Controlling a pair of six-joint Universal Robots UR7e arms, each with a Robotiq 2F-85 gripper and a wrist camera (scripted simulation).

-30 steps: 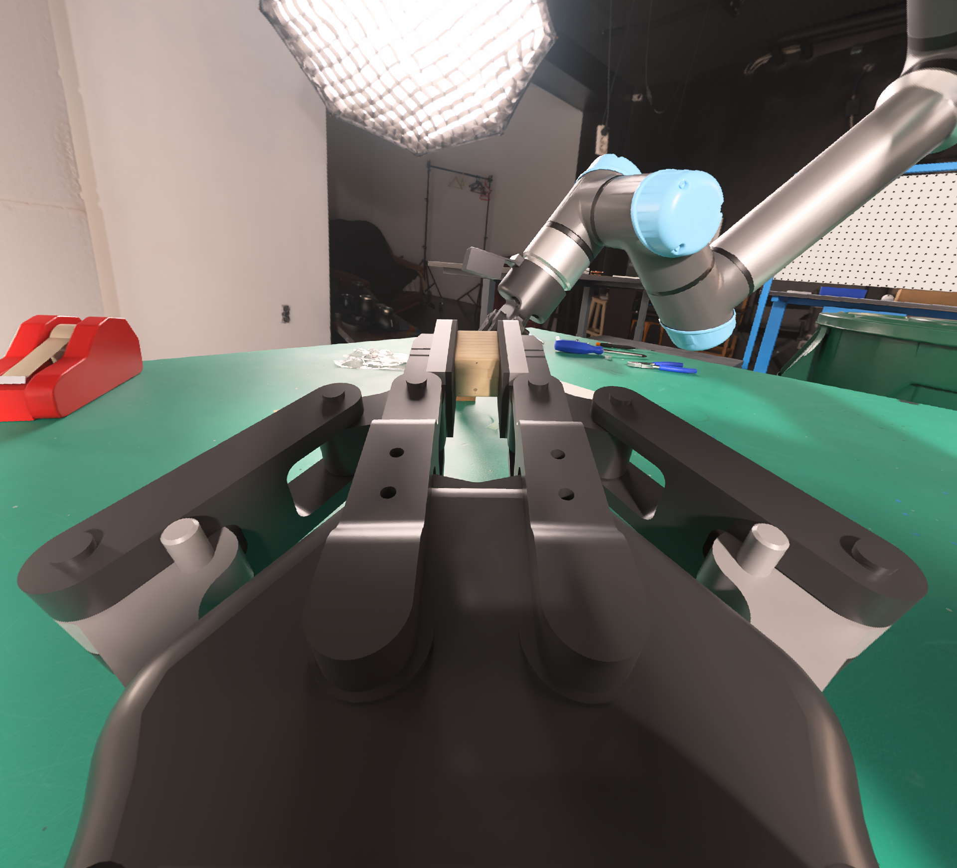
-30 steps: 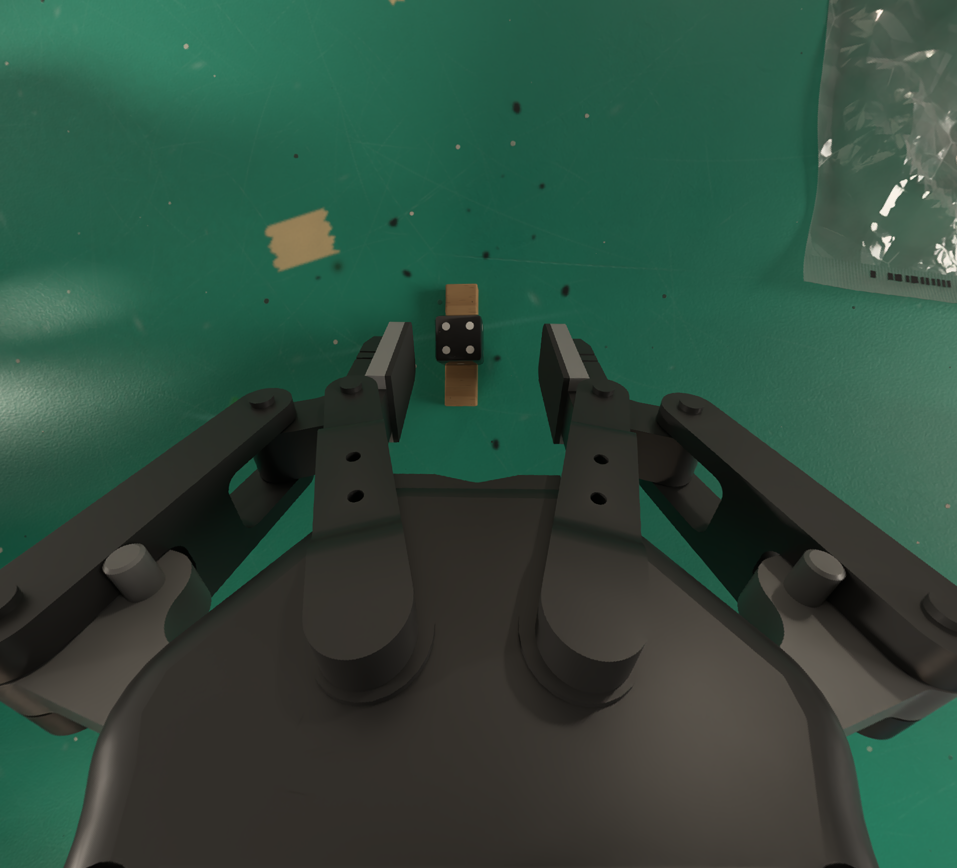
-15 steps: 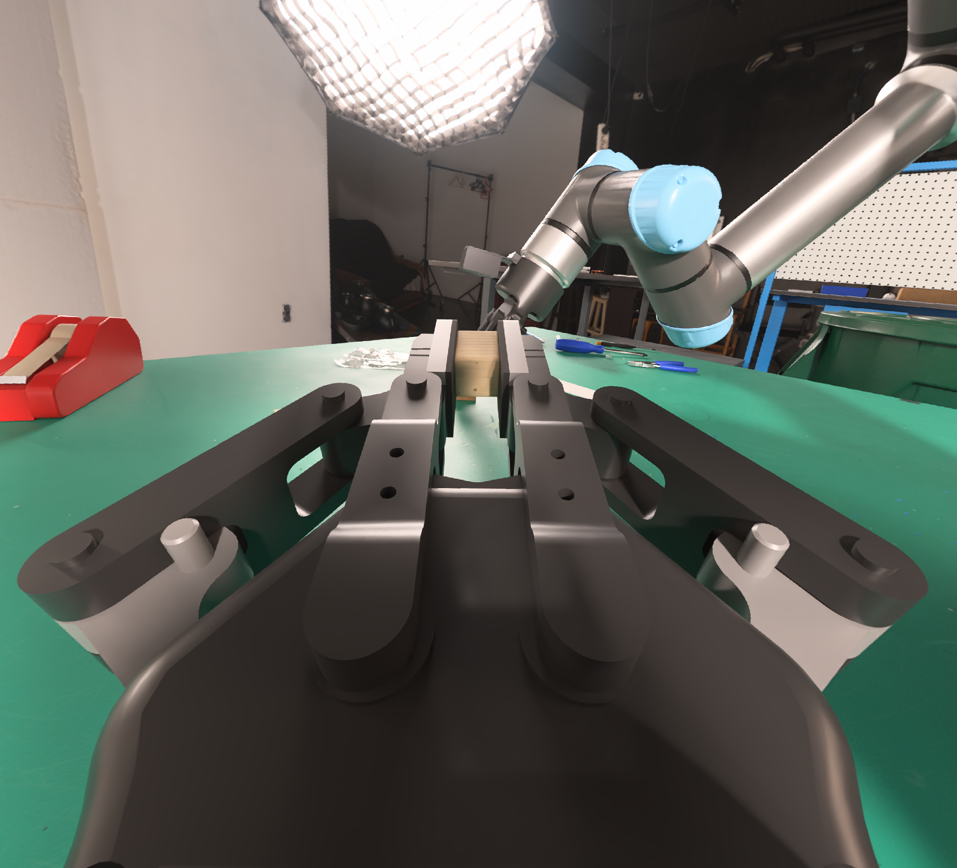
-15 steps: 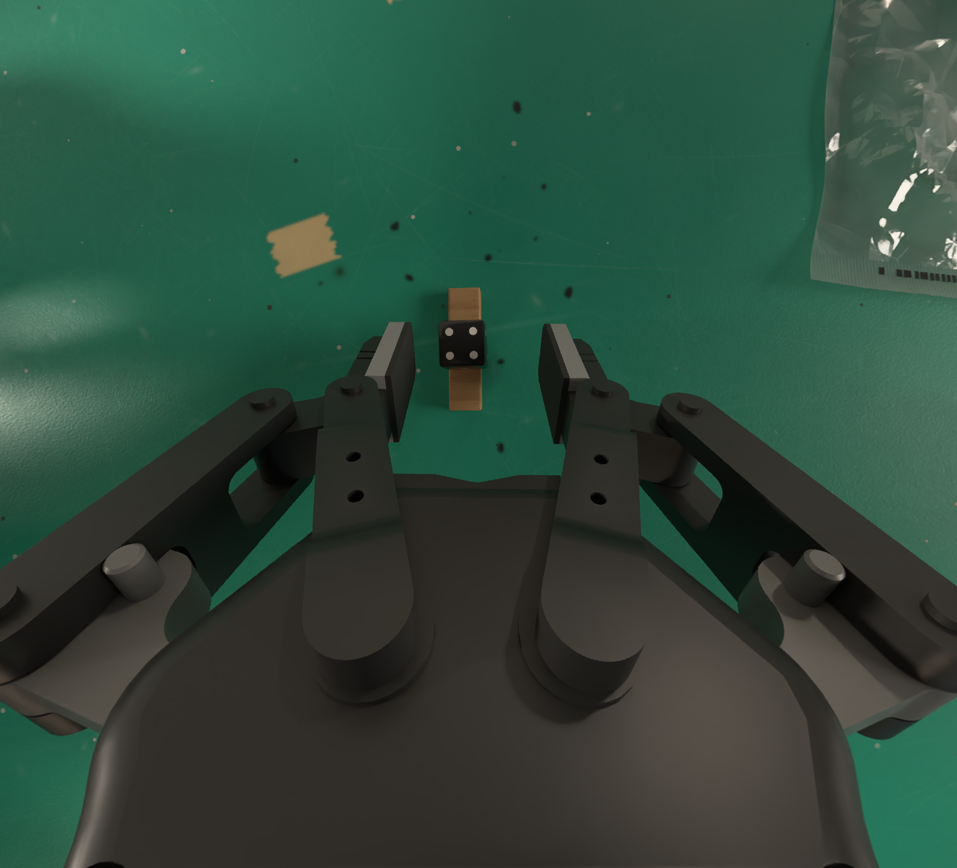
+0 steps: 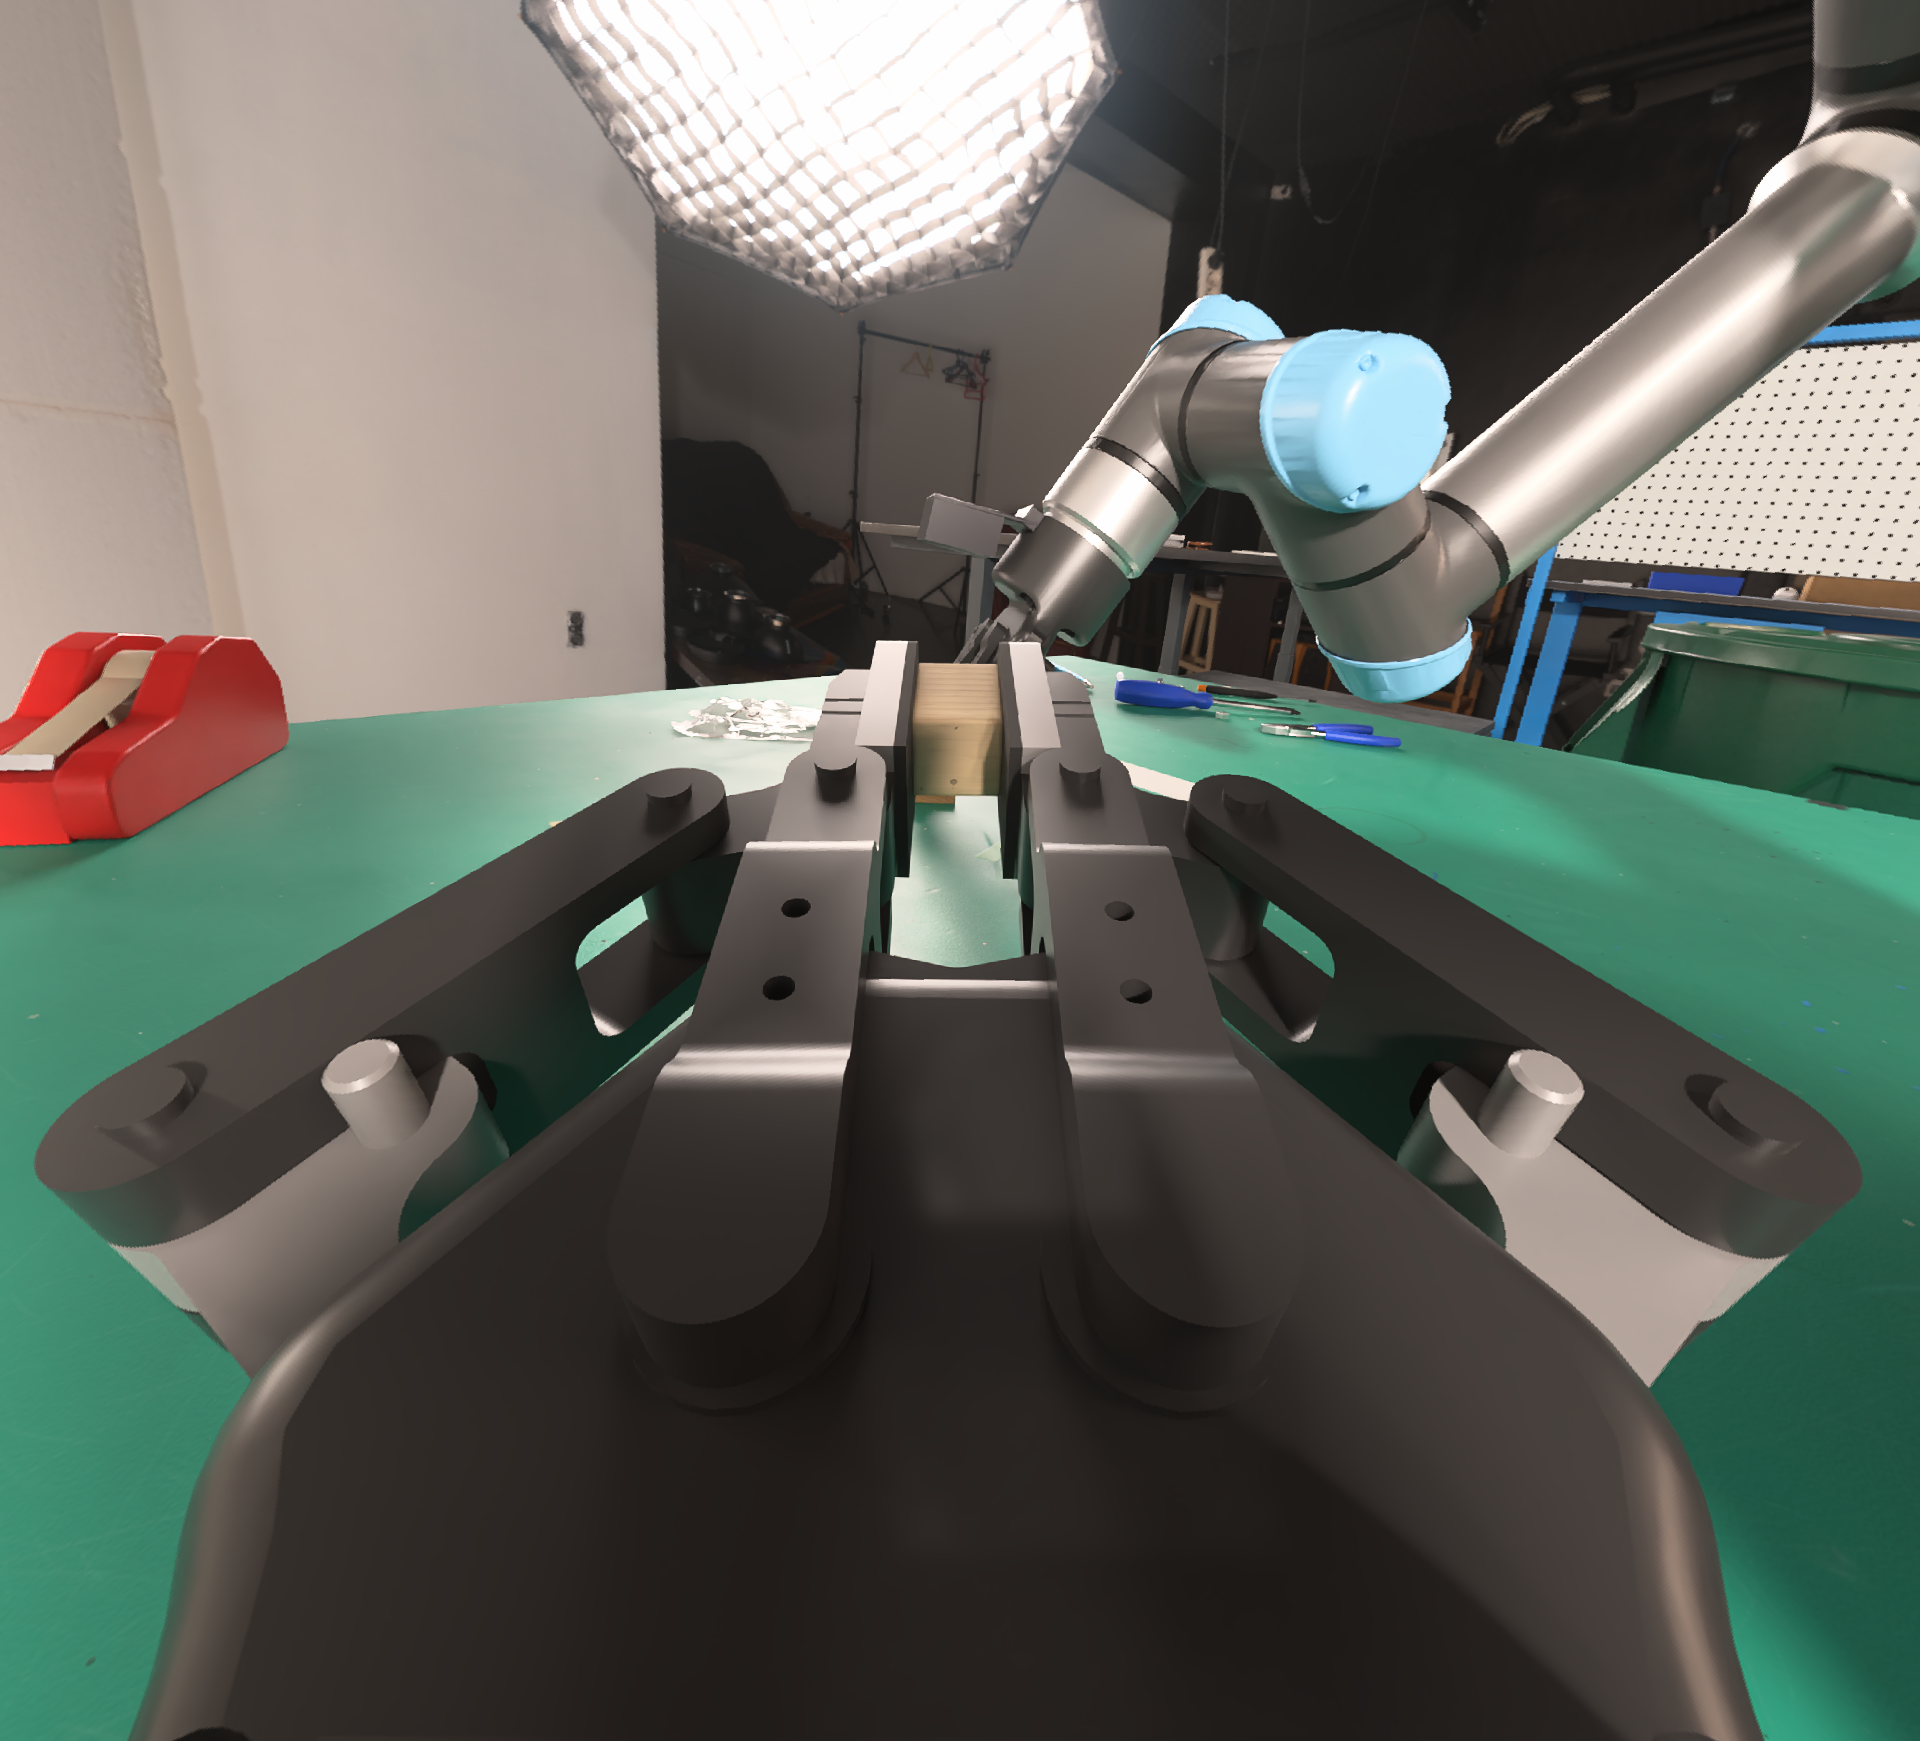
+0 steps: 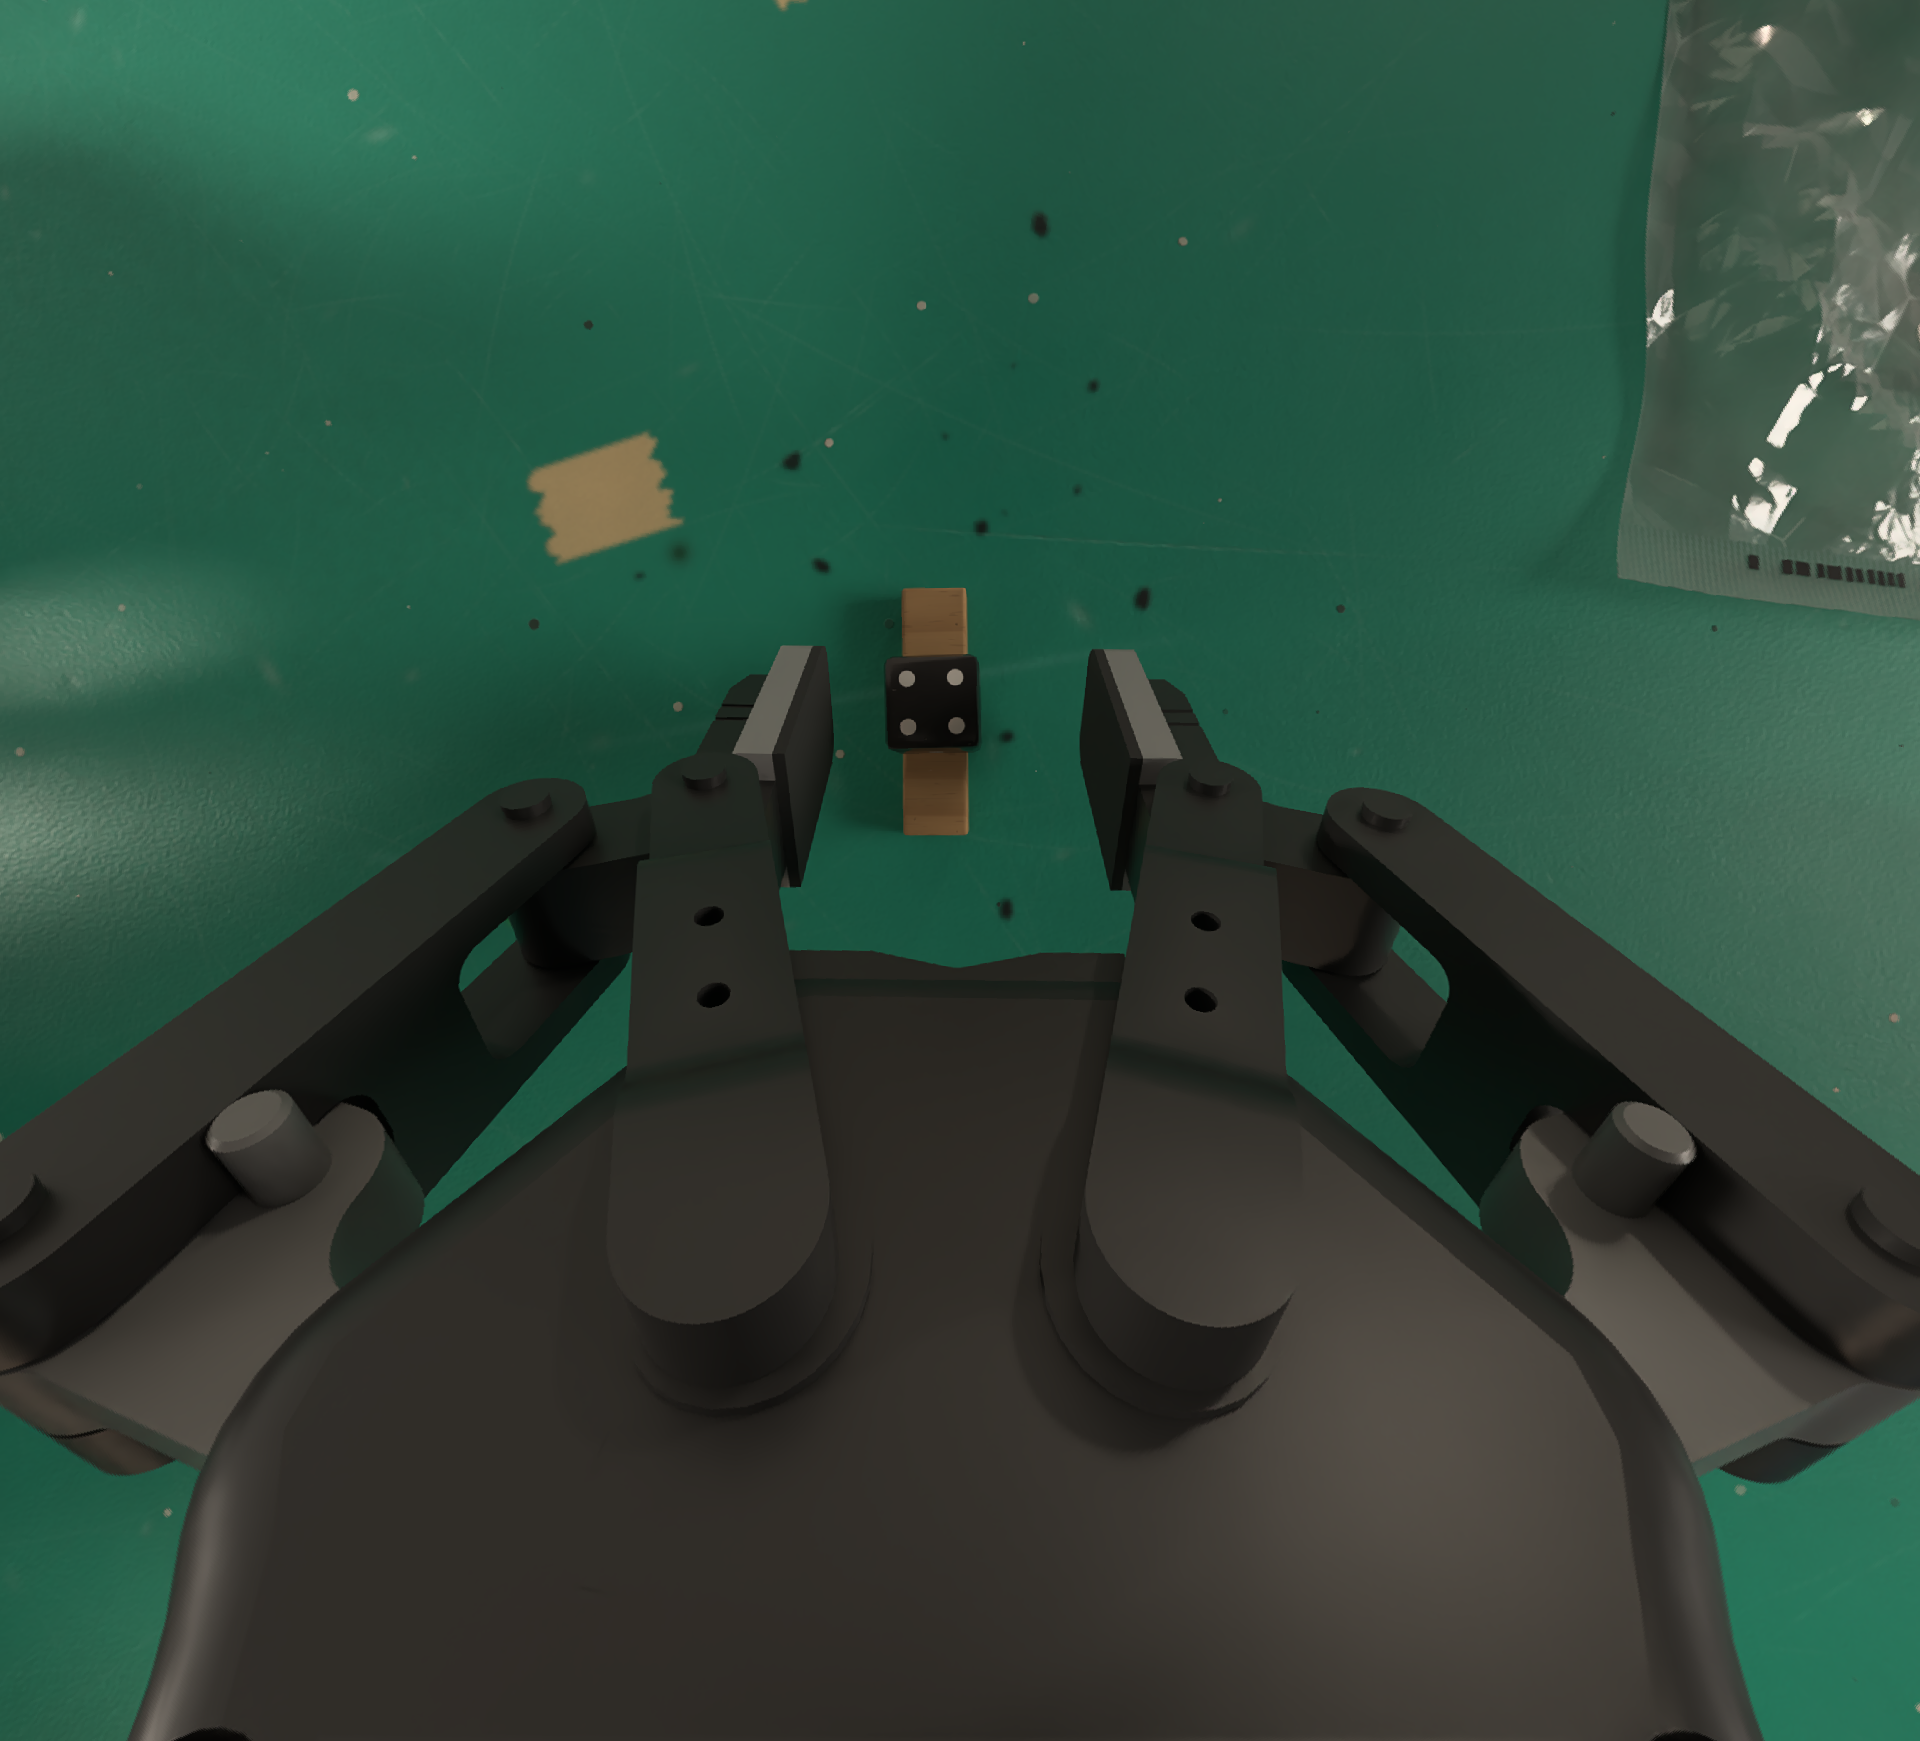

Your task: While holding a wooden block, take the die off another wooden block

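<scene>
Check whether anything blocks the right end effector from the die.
Nothing visible does. The right end effector hangs open above the black die, which sits on the wooden block, with only bare green table around.

The left hand [image 5: 956, 725] reaches out nearly level, low over the table, its two fingers drawn in close and parallel, clamped on a block. The right arm [image 5: 1351, 455] bends sharply at its blue-capped joints and points its wrist steeply down. The right hand [image 6: 956, 735] faces downward with fingers spread wide, touching nothing.
</scene>
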